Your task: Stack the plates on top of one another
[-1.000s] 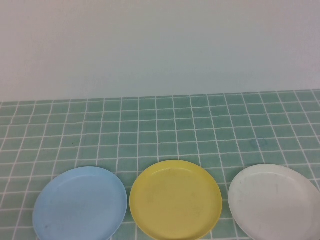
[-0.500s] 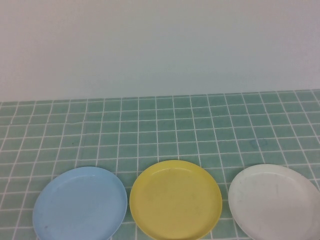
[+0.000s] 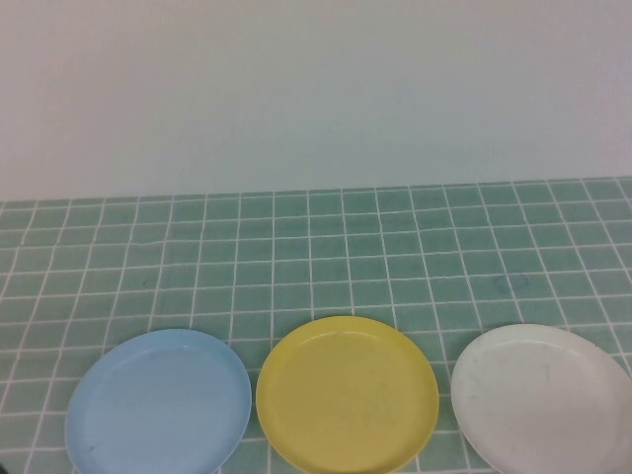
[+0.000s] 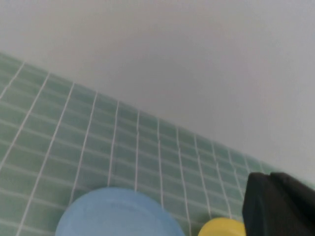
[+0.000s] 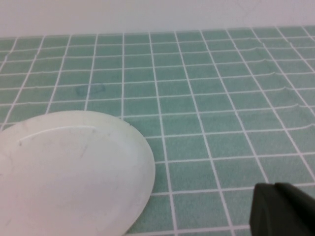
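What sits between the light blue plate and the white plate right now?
In the high view the yellow plate lies between the light blue plate and the white plate, apart from both. Neither gripper shows there.

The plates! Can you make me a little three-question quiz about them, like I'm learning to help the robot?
1. True or false: the yellow plate lies between the light blue plate and the white plate.
2. How many plates are stacked so far: A) none, B) two, C) three?
3. Fill in: the plates lie on a green ____ table.

Both claws stay shut, back at the near edge: left claw, right claw.

Key: 1 true; 2 A; 3 tiled.
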`<state>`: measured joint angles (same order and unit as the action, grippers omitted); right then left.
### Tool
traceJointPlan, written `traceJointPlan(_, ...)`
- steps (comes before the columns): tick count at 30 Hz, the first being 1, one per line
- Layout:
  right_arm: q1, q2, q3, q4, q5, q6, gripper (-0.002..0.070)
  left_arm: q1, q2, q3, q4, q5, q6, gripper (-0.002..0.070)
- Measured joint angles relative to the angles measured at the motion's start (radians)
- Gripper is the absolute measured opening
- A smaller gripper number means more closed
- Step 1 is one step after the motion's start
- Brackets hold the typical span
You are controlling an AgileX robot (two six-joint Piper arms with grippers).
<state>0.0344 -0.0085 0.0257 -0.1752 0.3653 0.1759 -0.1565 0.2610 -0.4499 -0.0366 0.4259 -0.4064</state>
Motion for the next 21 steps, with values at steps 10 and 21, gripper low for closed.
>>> traceJointPlan(10, 0.0, 0.0, 0.0, 0.0, 0.0, 0.0, -0.0002, 0.0, 0.065, -0.034, 0.005, 0.039, -0.003, 0.0)
traceJointPlan(21, 0.0, 0.0, 0.0, 0.0, 0.0, 0.0, -0.0002, 0.0, 0.271, -0.044, 0.095, -0.043, 0.005, 0.0)
